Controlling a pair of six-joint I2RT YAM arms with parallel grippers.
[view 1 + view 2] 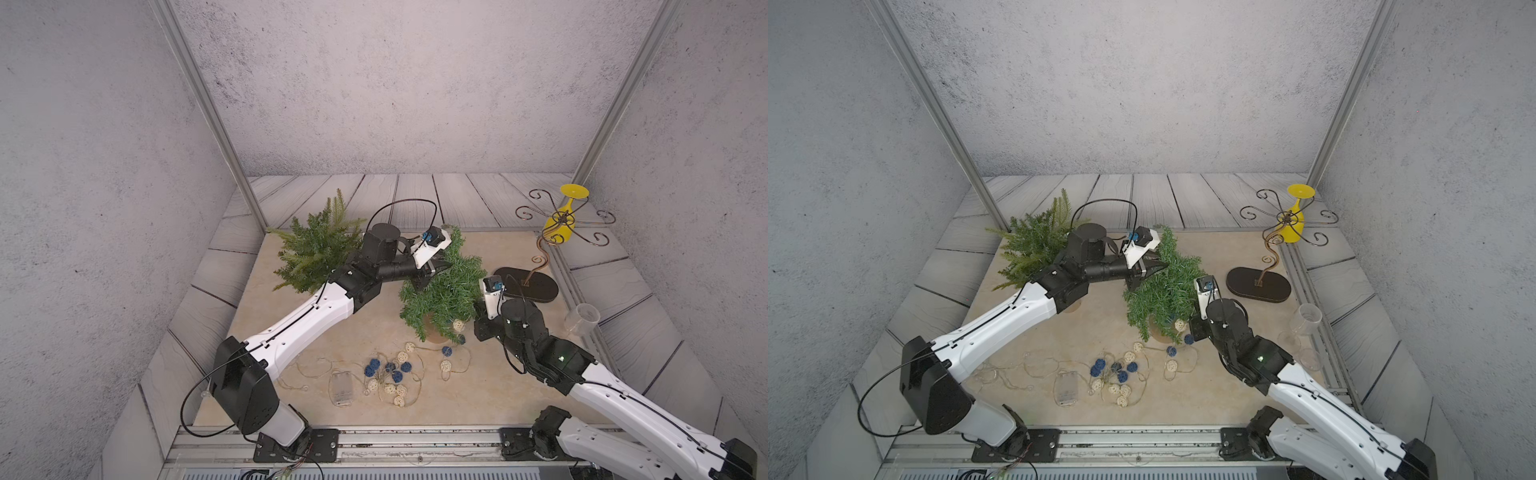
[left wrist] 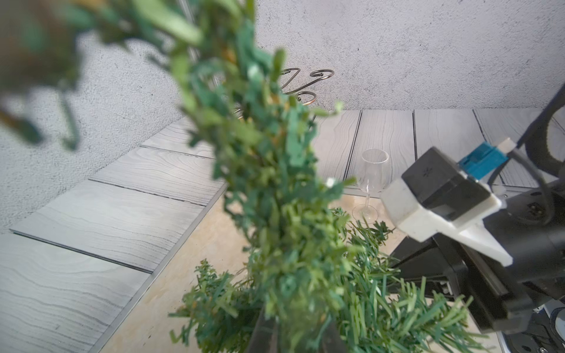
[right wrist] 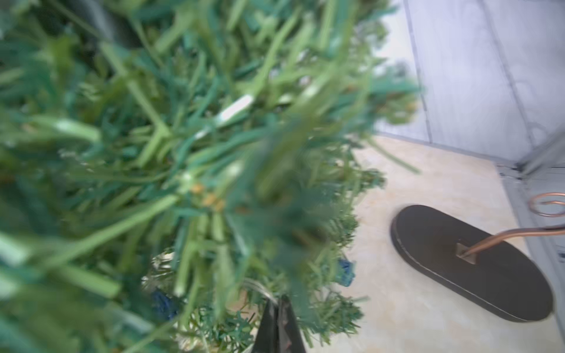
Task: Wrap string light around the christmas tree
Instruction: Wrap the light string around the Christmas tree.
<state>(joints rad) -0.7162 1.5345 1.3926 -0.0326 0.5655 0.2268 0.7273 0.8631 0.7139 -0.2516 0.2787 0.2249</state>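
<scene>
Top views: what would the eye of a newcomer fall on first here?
The green christmas tree stands in the middle, its top held by the left pincer. Before it the string light lies heaped, blue and cream balls. At the back right a yellow glass hangs on a wire rack.

No readable text, labels or numbers in any view. Any print on the battery box (image 1: 341,388) of the string light (image 1: 402,356) is too small to read. Tiny marks on the black camera housing (image 2: 440,186) are too blurred.
</scene>
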